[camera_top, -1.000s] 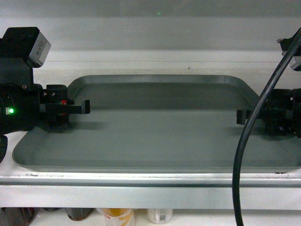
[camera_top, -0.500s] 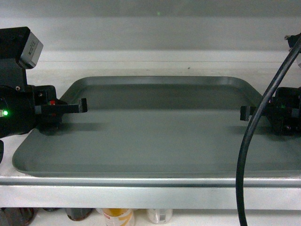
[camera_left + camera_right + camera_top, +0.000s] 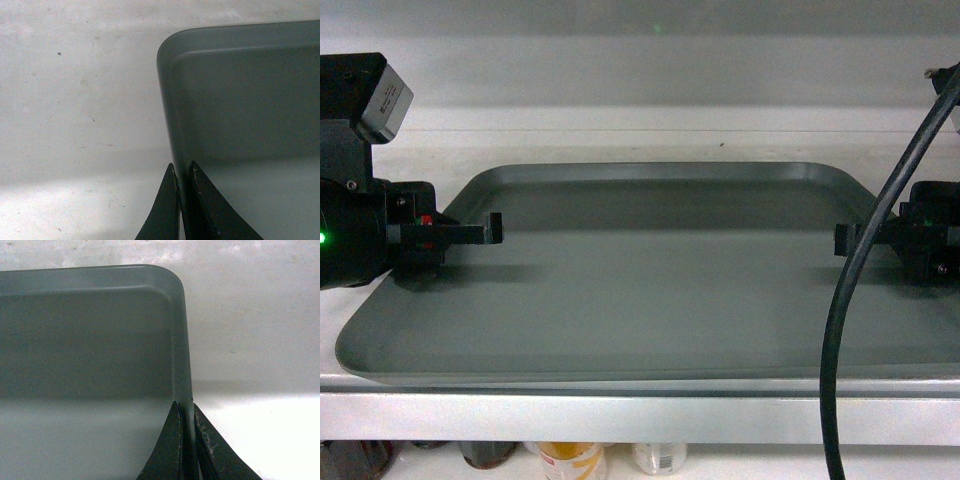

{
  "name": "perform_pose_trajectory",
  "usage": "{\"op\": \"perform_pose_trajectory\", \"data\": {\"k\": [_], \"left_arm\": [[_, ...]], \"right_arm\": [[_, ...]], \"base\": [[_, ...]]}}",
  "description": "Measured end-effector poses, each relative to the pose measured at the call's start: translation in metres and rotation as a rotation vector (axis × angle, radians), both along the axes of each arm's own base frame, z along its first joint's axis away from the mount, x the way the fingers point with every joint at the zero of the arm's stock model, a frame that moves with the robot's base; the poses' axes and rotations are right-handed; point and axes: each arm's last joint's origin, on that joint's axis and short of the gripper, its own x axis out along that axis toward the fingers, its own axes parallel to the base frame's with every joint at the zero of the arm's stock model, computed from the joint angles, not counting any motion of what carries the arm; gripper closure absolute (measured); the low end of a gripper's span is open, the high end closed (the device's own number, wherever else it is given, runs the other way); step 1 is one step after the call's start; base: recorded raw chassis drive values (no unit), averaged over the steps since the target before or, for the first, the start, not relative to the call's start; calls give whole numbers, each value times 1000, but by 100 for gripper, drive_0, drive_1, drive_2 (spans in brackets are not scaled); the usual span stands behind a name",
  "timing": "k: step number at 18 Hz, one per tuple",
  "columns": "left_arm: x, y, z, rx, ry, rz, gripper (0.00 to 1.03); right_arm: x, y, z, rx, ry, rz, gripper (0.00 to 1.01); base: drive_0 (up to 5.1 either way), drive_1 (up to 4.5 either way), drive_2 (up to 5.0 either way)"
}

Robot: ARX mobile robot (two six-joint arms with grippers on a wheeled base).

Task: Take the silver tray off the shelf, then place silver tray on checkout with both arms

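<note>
- Head view: the tray (image 3: 650,290) lies on the shelf (image 3: 640,415), its front rim over the shelf's front edge.
- Left wrist view: the left gripper (image 3: 182,187) pinches the tray's left rim.
- Right wrist view: the right gripper (image 3: 186,426) pinches the tray's right rim; bare shelf lies beyond.

No legible text, brand, number or sign in any view. Label on the camera block (image 3: 382,98), head view at 10 o'clock: print too small to read. Containers (image 3: 572,460) below the shelf (image 3: 640,415) at 6 o'clock: labels cropped and blurred, unreadable. Wrist views: no markings.
</note>
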Motion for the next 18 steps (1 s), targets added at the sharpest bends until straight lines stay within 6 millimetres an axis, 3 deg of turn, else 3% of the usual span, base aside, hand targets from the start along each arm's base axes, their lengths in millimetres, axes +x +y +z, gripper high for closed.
{"op": "perform_pose_trajectory", "data": {"k": [7, 10, 18], "left_arm": [[-1, -4, 32, 24, -82, -14, 99], [-5, -8, 51, 36, -135, -19, 99], [-5, -9, 51, 42, -131, -24, 99]], "right_arm": [[-1, -1, 24, -9, -31, -12, 98], [-9, -3, 56, 0, -85, -21, 98], [-9, -6, 58, -13, -14, -10, 98]], "base": [[0, 0, 0], [0, 0, 0], [0, 0, 0]]}}
